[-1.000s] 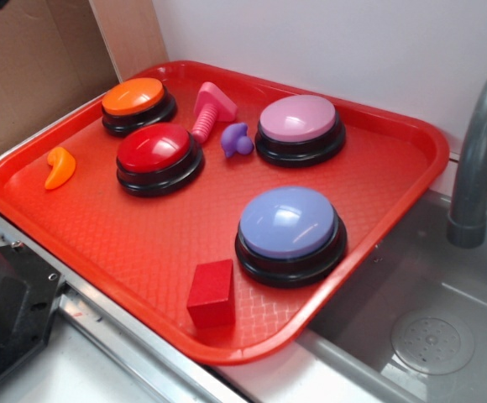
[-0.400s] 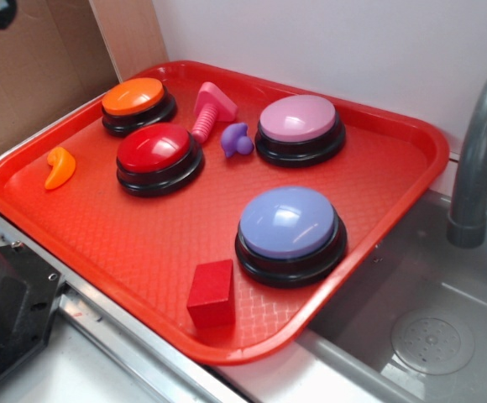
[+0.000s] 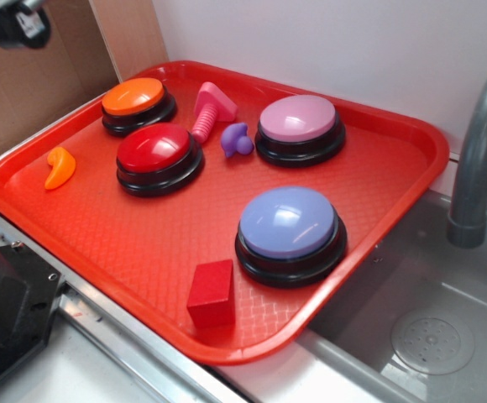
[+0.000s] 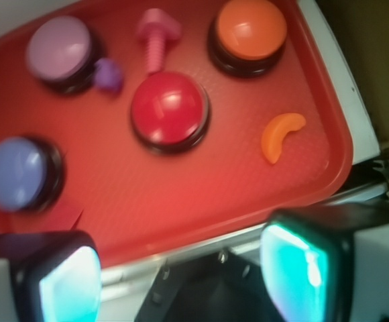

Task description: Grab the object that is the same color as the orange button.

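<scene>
The object, a small curved orange piece [image 3: 59, 167] [image 4: 281, 136], lies near the left edge of the red tray [image 3: 143, 252] [image 4: 181, 208]. The orange button [image 3: 134, 101] [image 4: 251, 30] stands at the tray's far left corner. My gripper [image 3: 13, 21] [image 4: 188, 278] hangs high above the tray's left side, only its tip showing at the top left of the exterior view. Its jaws stand wide apart with nothing between them. In the wrist view the orange piece is ahead and to the right of the teal fingertips [image 4: 295, 272].
On the tray stand a red button [image 3: 158, 155], a pink button [image 3: 299, 126], a lilac-blue button [image 3: 290, 231], a pink bolt [image 3: 208, 107], a purple piece [image 3: 237, 140] and a red cube [image 3: 212, 292]. A sink [image 3: 432, 336] and faucet [image 3: 479, 159] are right; cardboard [image 3: 34, 75] left.
My gripper has come further into the top left corner of the exterior view. Nothing on the tray has moved.
</scene>
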Available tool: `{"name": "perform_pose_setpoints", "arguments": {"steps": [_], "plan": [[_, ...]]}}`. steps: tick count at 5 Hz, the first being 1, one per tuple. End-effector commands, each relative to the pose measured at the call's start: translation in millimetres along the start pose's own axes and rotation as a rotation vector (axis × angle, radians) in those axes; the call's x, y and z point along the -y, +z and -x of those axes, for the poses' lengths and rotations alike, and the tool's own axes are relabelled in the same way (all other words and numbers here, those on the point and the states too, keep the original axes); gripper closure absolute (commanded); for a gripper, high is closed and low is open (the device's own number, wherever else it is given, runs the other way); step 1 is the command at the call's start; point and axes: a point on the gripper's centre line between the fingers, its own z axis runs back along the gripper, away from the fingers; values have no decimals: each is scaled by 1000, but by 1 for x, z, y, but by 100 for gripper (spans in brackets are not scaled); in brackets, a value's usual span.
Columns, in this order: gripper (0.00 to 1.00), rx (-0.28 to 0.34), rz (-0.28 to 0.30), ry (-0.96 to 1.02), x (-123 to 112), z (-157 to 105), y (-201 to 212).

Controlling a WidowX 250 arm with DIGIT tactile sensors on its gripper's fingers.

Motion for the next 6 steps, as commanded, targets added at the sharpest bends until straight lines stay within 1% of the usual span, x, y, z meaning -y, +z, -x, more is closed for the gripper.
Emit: {"name": "perform_pose_setpoints", "arguments": {"steps": [1, 2, 3, 4, 5, 6], "plan": [[0, 20, 30, 191, -53, -22, -54], [0, 41, 4, 274, -73, -25, -79], [0, 73, -51, 364, -91, -26, -102], [0, 46, -117, 428, -104, -28, -127], [0, 42, -110, 439, -101, -30, -145], [0, 40, -79, 410, -94, -32, -156]]}}
